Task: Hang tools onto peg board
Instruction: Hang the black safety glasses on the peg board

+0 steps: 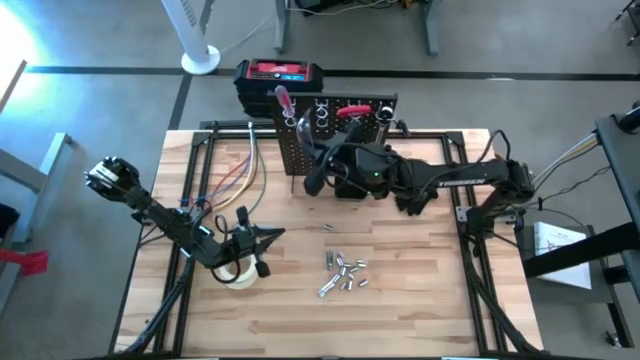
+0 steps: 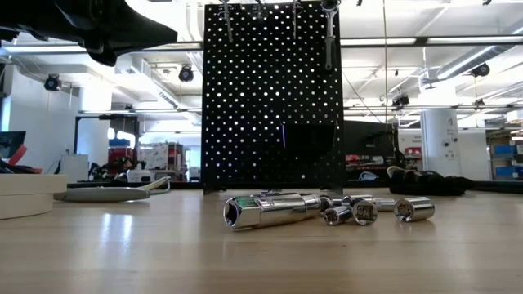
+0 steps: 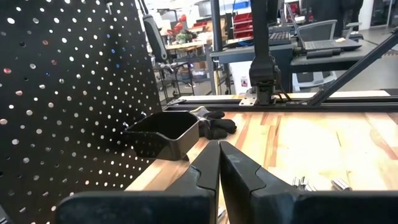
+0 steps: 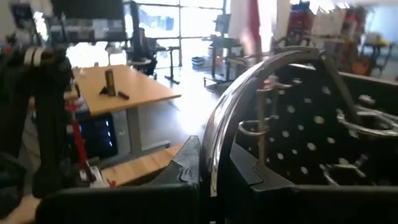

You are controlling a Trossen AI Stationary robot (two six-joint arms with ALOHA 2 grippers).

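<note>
Right gripper (image 4: 211,177) clamps a curved metal tool at the peg board (image 1: 335,130) hooks — few tools hung, bits (image 1: 343,273) behind it untouched; left gripper (image 3: 219,180) closed, empty.

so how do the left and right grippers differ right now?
The left gripper is shut on nothing, well above the table near the tape roll; the right gripper is shut on a silvery metal tool, up at the peg board top by the ring hooks. Both have dark fingers.

I can read only "TROSSEN" in white letters on the right arm (image 1: 455,180); nothing else I see is legible.
</note>
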